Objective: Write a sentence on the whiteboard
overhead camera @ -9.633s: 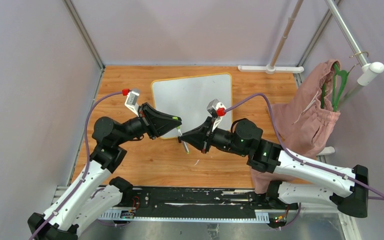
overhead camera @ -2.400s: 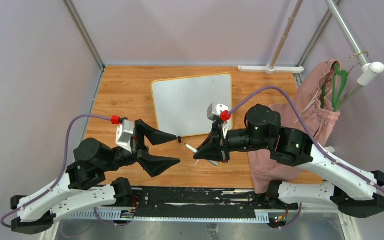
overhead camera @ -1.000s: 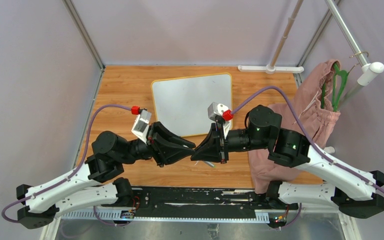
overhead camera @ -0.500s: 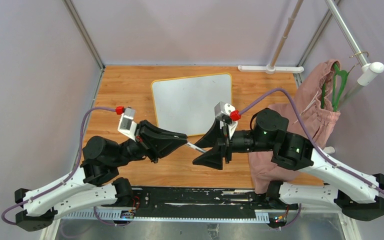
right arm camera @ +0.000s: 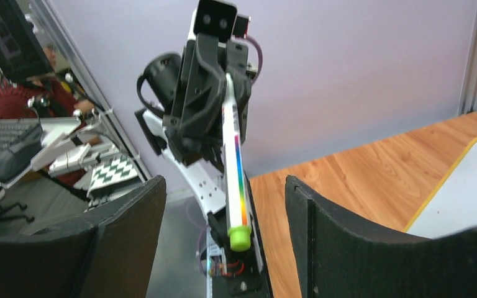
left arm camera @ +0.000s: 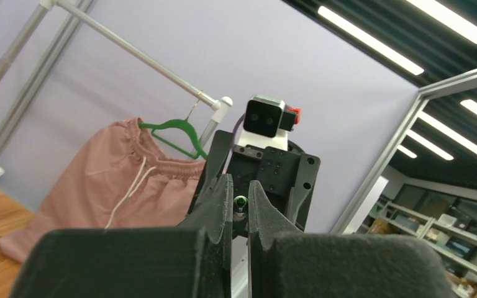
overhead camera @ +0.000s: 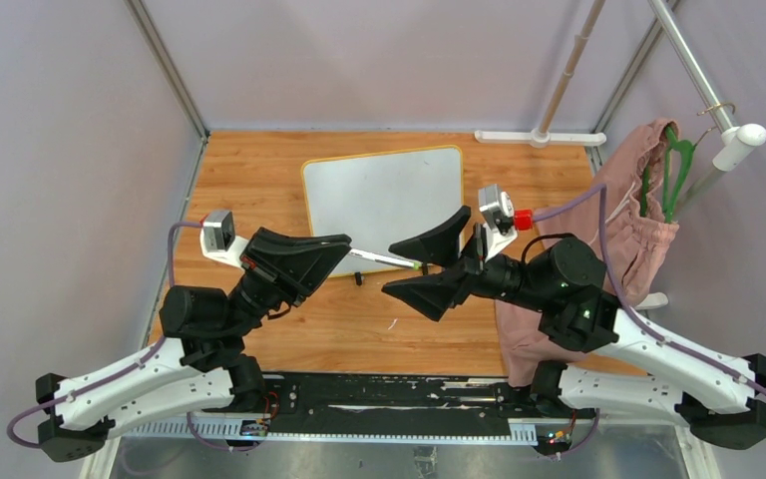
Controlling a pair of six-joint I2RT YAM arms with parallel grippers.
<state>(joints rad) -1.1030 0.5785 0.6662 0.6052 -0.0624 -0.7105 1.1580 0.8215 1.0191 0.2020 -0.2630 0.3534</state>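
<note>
The whiteboard (overhead camera: 384,190) lies flat on the wooden bench (overhead camera: 249,170), toward the far side and roughly centred between the two arms, its yellow-orange rim showing all round. In the right wrist view we catch one rounded corner of it at the right edge.

Our left gripper (overhead camera: 334,249) is pressed together on a marker (overhead camera: 384,258), pinching it near one end. The marker sticks out to the right, close to level, and in the overhead view it runs along the board's near edge. From the left wrist camera we see only its green end (left arm camera: 240,201) peeping between the two closed fingers (left arm camera: 220,205). From the right wrist camera the barrel appears white with a rainbow stripe, ending in a green tip (right arm camera: 239,238).

Our right gripper (overhead camera: 397,269) faces the left one with its jaws spread wide. The marker's free green end sits in the gap between them, and neither finger touches it.

A small dark piece (overhead camera: 357,278) lies on the bench just near of the marker; we cannot tell what it is. At the right, a pink garment (overhead camera: 618,239) hangs from a green hanger (overhead camera: 673,170) on a metal rail (overhead camera: 693,70).
</note>
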